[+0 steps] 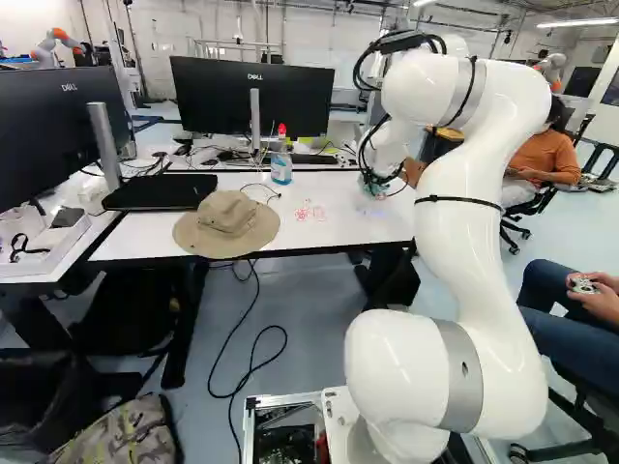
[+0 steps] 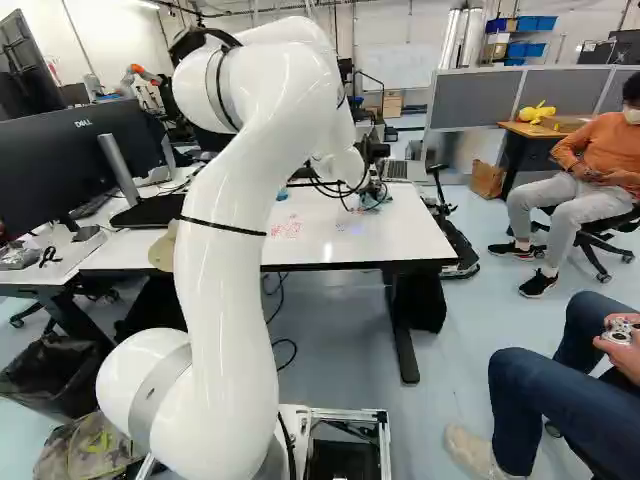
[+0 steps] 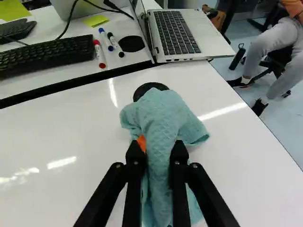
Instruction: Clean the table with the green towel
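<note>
Green towel (image 3: 163,120): pale teal, textured, bunched, creased; pinched between both fingers (image 3: 178,165).

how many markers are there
3: a white marker with red ends beside the black keyboard, a blue-ended one in the middle, a black-ended one nearest the silver laptop. Others may be hidden.

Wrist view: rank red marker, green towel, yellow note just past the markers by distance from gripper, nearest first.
1. Green towel: between the fingers of the gripper.
2. Red marker: ahead, across the dark gap between tabletops.
3. Yellow note: farther ahead, past the marker.
</note>
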Controlling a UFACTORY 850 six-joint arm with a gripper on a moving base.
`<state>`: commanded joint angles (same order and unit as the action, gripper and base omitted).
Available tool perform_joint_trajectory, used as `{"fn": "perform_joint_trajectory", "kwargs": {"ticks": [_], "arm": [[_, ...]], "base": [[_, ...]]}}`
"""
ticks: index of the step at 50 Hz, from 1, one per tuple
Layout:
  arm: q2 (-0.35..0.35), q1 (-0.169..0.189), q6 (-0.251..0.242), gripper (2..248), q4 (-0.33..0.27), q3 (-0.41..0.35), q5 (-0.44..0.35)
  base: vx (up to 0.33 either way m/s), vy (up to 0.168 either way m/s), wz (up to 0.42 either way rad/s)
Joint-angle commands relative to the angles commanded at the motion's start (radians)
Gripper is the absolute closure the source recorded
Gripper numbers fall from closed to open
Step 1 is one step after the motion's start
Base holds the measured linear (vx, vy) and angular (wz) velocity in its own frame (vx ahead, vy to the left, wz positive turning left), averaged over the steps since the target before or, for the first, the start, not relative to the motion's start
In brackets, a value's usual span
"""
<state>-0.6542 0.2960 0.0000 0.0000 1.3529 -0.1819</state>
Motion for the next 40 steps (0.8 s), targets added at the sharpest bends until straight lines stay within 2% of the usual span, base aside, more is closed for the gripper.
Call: {"fn": "perform_joint_trajectory", "kwargs": {"ticks": [20, 40], "arm": [[0.094, -0.04, 0.0, 188, 0.0, -0.078, 0.002], [0.226, -0.054, 0.0, 188, 0.0, -0.201, 0.054]], "base": [[0.0, 0.0, 0.0], [0.0, 0.0, 0.0]]}}
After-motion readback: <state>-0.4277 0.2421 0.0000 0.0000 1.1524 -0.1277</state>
